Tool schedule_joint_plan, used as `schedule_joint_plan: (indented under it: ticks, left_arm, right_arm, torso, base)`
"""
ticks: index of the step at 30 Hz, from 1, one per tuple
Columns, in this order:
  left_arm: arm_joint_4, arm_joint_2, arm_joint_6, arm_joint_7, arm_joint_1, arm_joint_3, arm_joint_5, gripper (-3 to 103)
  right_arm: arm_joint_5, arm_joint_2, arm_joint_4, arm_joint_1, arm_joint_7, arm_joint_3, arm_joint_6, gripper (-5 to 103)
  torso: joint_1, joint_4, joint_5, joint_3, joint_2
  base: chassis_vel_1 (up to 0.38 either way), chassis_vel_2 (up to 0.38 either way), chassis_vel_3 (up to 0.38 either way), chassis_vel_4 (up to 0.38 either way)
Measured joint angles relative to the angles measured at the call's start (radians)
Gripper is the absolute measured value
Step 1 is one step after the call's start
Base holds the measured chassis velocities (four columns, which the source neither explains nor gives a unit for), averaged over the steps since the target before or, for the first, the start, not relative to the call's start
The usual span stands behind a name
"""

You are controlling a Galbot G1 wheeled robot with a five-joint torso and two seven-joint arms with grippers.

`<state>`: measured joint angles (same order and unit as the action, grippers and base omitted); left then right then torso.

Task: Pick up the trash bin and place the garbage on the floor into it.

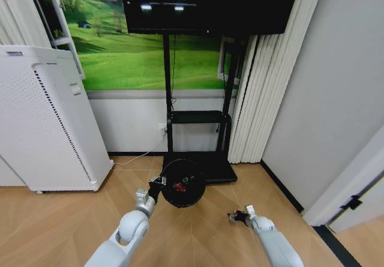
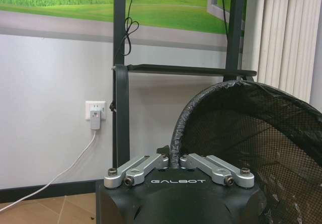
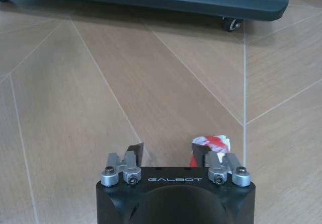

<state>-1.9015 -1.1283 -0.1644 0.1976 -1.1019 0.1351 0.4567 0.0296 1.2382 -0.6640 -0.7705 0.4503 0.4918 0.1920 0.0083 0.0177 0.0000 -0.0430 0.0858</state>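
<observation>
My left gripper (image 1: 157, 182) is shut on the rim of the trash bin (image 1: 191, 194), a small black round mesh basket held off the floor and tipped so I see into its mouth. A red piece of garbage (image 1: 179, 186) lies inside it. In the left wrist view the gripper (image 2: 173, 157) clamps the bin's rim (image 2: 211, 90). My right gripper (image 1: 237, 216) hangs low over the wooden floor to the bin's right. Its jaws (image 3: 173, 153) stand wide apart, and a crumpled red-and-white piece of garbage (image 3: 211, 143) sits at one fingertip, not between the two.
The black TV stand's base (image 1: 210, 166) lies just behind the bin, with its caster (image 3: 231, 23) in the right wrist view. A tall white perforated appliance (image 1: 48, 123) stands at the left. White curtains (image 1: 264, 93) and a grey wall close the right. A wall outlet (image 2: 95, 114) feeds a cable.
</observation>
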Motion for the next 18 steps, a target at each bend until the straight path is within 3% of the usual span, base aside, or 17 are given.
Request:
schedule_joint_plan:
  ticks: [1,3,8,10,11,13,18]
  left_arm:
    - [0.000,0.000,0.000,0.000,0.000,0.000,0.000,4]
    - [0.005,-0.001,0.000,0.000,0.004,-0.002,0.000,4]
    - [0.007,-0.004,0.000,-0.001,0.005,-0.006,-0.001,4]
    - [0.008,-0.005,0.000,-0.001,0.003,-0.007,-0.002,4]
    - [0.008,-0.004,0.000,-0.001,0.002,-0.007,-0.002,4]
    - [0.006,-0.002,0.000,-0.001,0.001,-0.005,-0.002,4]
    - [0.003,0.000,0.000,-0.002,0.000,-0.004,-0.002,4]
  right_arm:
    - [0.000,0.000,0.000,0.000,0.000,0.000,0.000,56]
    - [-0.029,-0.009,-0.025,-0.011,0.000,-0.001,0.010,44]
    - [-0.038,-0.015,-0.028,-0.009,-0.005,-0.001,0.015,53]
    - [-0.051,-0.027,-0.025,-0.003,-0.017,0.004,0.021,69]
    - [-0.052,-0.034,-0.023,-0.002,-0.018,0.005,0.023,69]
    - [-0.052,-0.048,-0.008,0.005,-0.020,0.008,0.023,80]
    - [-0.045,-0.061,0.020,0.018,-0.023,0.015,0.024,96]
  torso:
    - [0.000,0.0000,0.0000,0.000,0.000]
    - [0.000,0.0001,0.0003,0.000,0.000]
    - [0.000,0.0002,-0.0001,0.000,0.000]
    - [0.000,-0.0002,0.0003,0.000,0.000]
    - [0.000,0.0000,0.0001,0.000,0.000]
    - [0.000,0.0002,0.0000,0.000,0.000]
    - [0.000,0.0001,0.0000,0.000,0.000]
  base:
    - [0.000,0.000,0.000,0.000]
    - [0.000,0.000,0.000,0.000]
    - [0.000,0.000,0.000,0.000]
    - [0.000,0.000,0.000,0.000]
    - [0.000,0.000,0.000,0.000]
    - [0.000,0.000,0.000,0.000]
    - [0.000,0.000,0.000,0.000]
